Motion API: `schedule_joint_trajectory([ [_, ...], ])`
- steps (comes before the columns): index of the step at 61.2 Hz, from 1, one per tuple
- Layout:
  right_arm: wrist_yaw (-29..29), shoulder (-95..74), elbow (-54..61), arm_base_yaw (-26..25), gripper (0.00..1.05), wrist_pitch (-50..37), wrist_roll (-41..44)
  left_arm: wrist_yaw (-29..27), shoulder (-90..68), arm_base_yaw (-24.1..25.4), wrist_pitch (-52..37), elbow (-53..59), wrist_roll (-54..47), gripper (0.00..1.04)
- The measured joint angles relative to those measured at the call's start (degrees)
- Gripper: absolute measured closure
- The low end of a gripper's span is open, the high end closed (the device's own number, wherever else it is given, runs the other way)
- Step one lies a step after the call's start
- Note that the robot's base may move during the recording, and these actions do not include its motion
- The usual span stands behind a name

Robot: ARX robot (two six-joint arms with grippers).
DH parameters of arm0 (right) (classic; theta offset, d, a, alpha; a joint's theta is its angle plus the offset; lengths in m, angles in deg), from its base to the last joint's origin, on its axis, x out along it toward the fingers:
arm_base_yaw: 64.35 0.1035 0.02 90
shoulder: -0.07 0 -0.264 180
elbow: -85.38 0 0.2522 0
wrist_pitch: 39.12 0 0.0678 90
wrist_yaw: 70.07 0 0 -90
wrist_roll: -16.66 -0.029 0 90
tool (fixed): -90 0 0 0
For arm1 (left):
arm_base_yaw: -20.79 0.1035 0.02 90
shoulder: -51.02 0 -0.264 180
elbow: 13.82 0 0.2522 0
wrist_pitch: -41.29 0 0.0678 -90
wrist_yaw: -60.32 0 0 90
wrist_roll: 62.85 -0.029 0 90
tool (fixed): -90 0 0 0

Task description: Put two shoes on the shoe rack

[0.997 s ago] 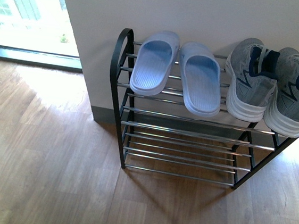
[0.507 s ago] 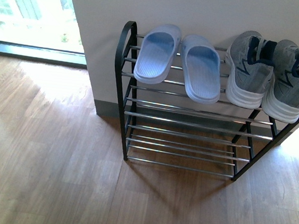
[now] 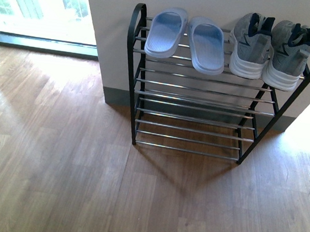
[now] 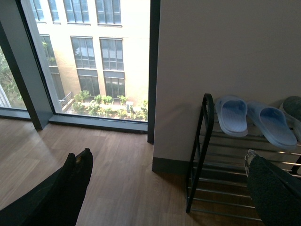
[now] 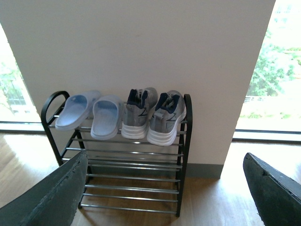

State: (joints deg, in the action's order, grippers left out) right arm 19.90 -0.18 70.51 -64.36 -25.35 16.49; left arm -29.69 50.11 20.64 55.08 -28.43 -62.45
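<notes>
Front view: the shoe rack (image 3: 202, 93) now sits higher and smaller in the frame, with both rounded ends showing, where 1 s ago its right end ran off the edge. The camera has pulled back from it. On the top tier the 2 pale blue slides (image 3: 188, 35) lie side by side on the left, and the 2 grey sneakers (image 3: 270, 48) stand next to them on the right, toes toward the wall. Their places on the bars match the earlier frames. Neither arm is in view. I judge the placing done and the robot backing off.

Left wrist view: the slides (image 4: 254, 117) rest on the rack's (image 4: 202, 155) top tier beside the wall. The left hand (image 4: 164, 188) is released, its 2 dark fingers (image 4: 70, 188) far apart with nothing between them, well clear of the rack.

Right wrist view: the whole rack (image 5: 127, 160) shows, with slides (image 5: 94, 115) and sneakers (image 5: 150, 115) in 1 row on top. The right hand (image 5: 164, 193) is likewise spread and holds nothing.
</notes>
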Motion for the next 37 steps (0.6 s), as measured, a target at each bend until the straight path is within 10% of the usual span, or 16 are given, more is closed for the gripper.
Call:
schedule_joint_trajectory([
  [37,0.0,0.0,0.0,0.0,0.09,0.0,0.0,0.0,0.0,0.0,0.0,0.0,0.0,0.09],
])
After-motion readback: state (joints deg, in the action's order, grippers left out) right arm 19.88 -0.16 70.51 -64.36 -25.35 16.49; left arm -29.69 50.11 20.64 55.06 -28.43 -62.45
